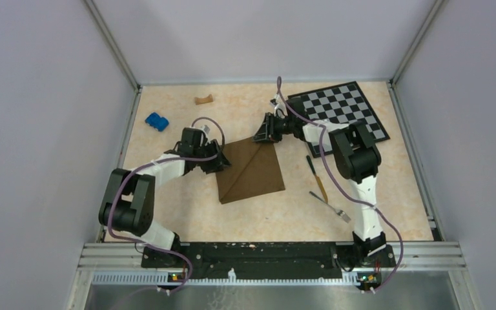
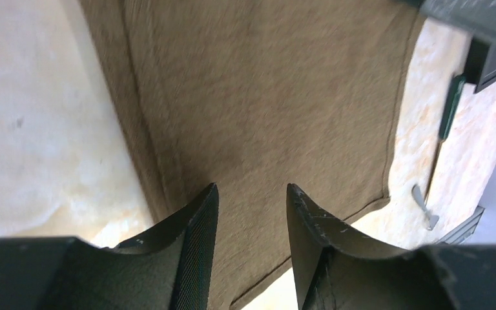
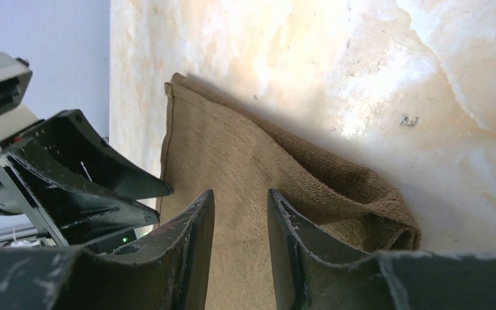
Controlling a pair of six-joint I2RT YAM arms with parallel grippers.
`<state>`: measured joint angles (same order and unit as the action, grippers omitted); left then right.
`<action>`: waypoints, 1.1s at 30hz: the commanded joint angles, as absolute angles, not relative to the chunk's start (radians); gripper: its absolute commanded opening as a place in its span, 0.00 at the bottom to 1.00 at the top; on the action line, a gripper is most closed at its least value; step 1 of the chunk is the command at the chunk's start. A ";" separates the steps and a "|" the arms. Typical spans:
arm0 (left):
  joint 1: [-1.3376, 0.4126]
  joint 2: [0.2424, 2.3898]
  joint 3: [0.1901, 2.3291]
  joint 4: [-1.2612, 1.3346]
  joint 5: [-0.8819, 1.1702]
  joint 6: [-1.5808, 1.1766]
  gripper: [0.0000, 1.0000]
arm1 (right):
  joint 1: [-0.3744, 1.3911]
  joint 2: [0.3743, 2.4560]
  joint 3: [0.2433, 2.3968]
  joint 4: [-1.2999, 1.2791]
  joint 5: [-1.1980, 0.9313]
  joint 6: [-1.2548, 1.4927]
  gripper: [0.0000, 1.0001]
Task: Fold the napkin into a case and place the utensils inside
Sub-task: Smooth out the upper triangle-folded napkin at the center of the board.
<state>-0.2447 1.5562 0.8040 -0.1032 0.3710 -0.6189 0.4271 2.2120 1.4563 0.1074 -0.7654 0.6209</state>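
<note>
The dark-brown napkin (image 1: 250, 171) lies folded on the table, a diagonal crease across its top layer. My left gripper (image 1: 218, 161) hovers at its left far edge, jaws open over the cloth (image 2: 265, 97), nothing between the fingertips (image 2: 252, 187). My right gripper (image 1: 263, 132) is at the napkin's far corner, jaws apart above the cloth (image 3: 240, 192); a raised fold (image 3: 374, 213) bulges beside its right finger. The knife (image 1: 318, 177) and the silver fork (image 1: 330, 206) lie on the table right of the napkin, also in the left wrist view as knife (image 2: 451, 106) and fork (image 2: 426, 200).
A checkerboard (image 1: 342, 110) lies at the back right, behind the right arm. A small blue block (image 1: 157, 121) sits at the back left and a tan stubby piece (image 1: 203, 99) near the back wall. Grey walls enclose the table.
</note>
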 commanded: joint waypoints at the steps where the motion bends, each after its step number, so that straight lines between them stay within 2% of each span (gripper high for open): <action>1: -0.251 1.458 0.726 -0.045 0.391 -0.632 0.49 | 0.427 2.243 1.530 0.138 -0.776 0.600 0.36; 6: -0.258 1.396 0.664 -0.041 0.405 -0.651 0.49 | 0.439 2.275 1.557 0.129 -0.781 0.600 0.36; 11: -0.258 1.356 0.713 -0.084 0.398 -0.641 0.52 | 0.455 2.298 1.582 0.114 -0.776 0.595 0.36; 18: -0.230 1.486 0.913 -0.130 0.335 -0.602 0.71 | 0.473 2.327 1.617 0.086 -0.778 0.585 0.36; 20: -0.223 1.536 0.963 -0.138 0.322 -0.593 0.70 | 0.475 2.322 1.618 0.077 -0.776 0.582 0.36; 23: -0.222 1.570 0.986 -0.108 0.349 -0.600 0.63 | 0.476 2.302 1.615 0.060 -0.771 0.570 0.36; 29: -0.242 1.570 0.880 0.008 0.446 -0.661 0.49 | 0.474 2.282 1.610 0.081 -0.769 0.587 0.37; 33: -0.253 1.509 0.764 0.075 0.473 -0.672 0.49 | 0.471 2.323 1.602 0.099 -0.763 0.595 0.37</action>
